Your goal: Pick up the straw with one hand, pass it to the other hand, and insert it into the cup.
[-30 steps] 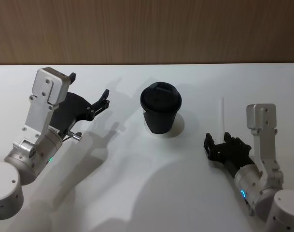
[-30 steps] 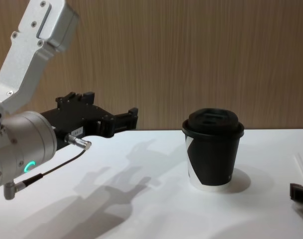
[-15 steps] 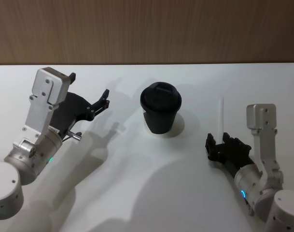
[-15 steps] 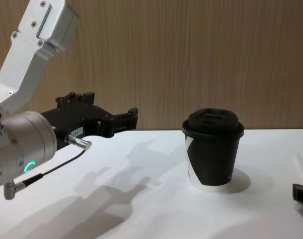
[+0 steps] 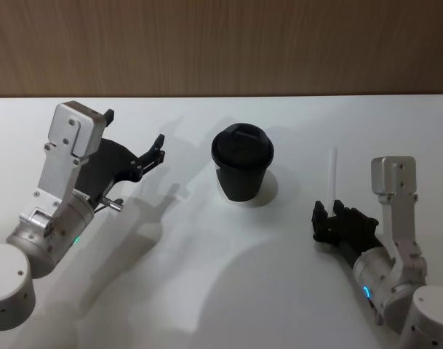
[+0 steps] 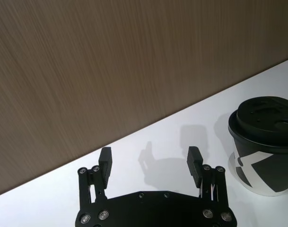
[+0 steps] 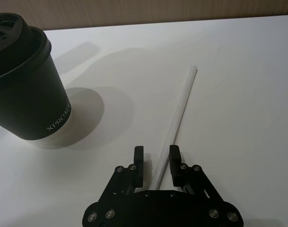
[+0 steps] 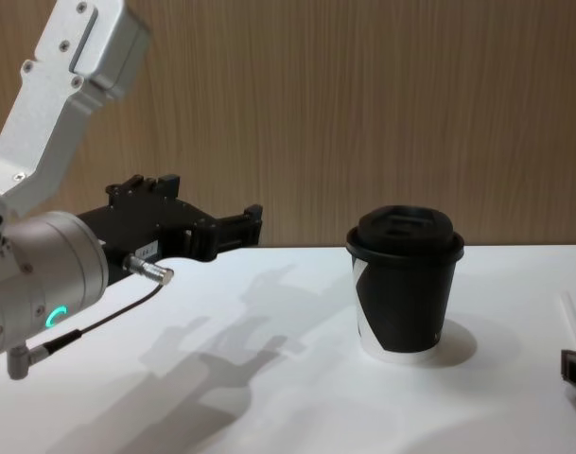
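R gripper (image 7: pixel 156 156): low at near-right of table (image 5: pixel 206 291). Fingers a little apart, one each side of near end of straw (image 7: pixel 183 106). Gap shows on one side, so not clamped.
Straw: flat on table, runs from betw. R fingers away toward wall (image 5: pixel 221 43), to the right of cup (image 5: pixel 241 178) and apart from it.
Cup: upright mid-table, black domed lid on.
L gripper (image 6: pixel 150 163): held above table at left, fingers spread wide, pointing toward wall, cup off to the right of them.
Wall: wood panel behind table.
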